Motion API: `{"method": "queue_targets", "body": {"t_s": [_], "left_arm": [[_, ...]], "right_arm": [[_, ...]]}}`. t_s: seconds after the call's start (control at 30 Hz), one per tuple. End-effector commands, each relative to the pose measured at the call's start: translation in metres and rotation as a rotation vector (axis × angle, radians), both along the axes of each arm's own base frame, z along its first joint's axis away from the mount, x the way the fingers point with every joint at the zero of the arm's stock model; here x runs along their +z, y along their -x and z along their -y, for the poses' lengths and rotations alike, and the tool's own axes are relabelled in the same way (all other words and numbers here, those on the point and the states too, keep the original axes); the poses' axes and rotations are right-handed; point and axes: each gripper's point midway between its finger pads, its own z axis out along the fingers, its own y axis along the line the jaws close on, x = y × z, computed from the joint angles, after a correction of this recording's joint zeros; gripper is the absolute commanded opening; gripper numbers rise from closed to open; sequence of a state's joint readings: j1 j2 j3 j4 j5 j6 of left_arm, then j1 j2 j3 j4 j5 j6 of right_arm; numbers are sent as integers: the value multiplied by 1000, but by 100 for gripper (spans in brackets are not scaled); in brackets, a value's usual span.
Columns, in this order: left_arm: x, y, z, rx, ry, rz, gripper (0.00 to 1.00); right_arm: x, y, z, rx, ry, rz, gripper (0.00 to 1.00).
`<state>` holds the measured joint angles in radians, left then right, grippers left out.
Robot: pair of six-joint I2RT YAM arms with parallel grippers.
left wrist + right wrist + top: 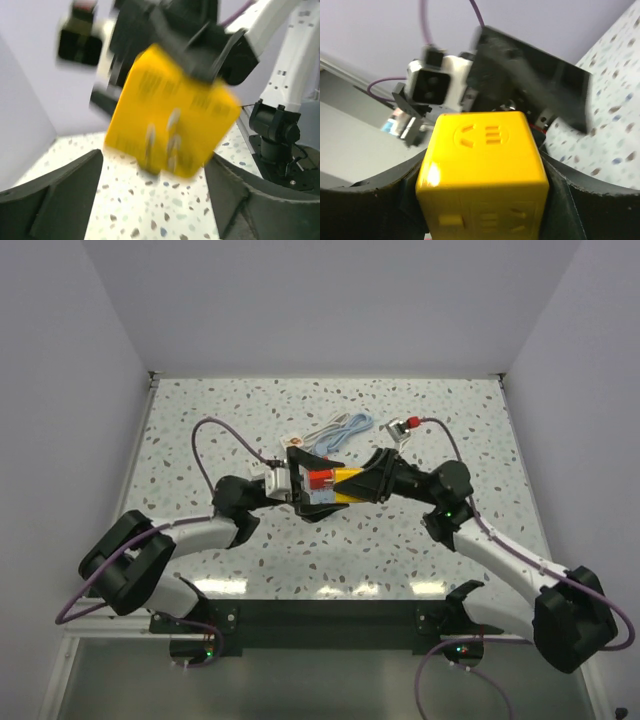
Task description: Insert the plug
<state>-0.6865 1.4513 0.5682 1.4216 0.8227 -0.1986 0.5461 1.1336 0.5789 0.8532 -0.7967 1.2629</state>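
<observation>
Closest in, the left arm's base (pixel 190 622) sits at the near edge of the speckled table (pixel 450 420), and the left gripper (pixel 154 167) is raised over mid-table with its fingers (pixel 55 195) spread wide. Just ahead of them, prongs facing that gripper, the yellow plug (pixel 482 170) hangs above the table, clamped on two sides by the right gripper (pixel 481 190).

The yellow plastic cube plug (pixel 482 175) has silver metal prongs (pixel 173 121). The white tabletop (pixel 250 410) is speckled with dark and tan flecks. The thin cable (pixel 423 22) is purple and the coiled cord (pixel 345 427) light blue.
</observation>
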Motion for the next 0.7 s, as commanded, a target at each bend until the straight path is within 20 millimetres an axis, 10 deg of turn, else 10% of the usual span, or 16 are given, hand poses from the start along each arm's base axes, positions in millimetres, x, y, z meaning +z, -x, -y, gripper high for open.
{"method": "queue_targets", "body": {"t_s": [0.0,0.33,0.67], "left_arm": [[6,-26,-29,172,59,-36,90],[-13,-26,-50,277,17,-112,100],[-77,-51,-129,701,-28,-459,100]], "right_arm": [[75,4,26,-139,-75,435,0],[67,-14,24,-166,73,466,0],[22,-42,34,-172,494,518,0]]}}
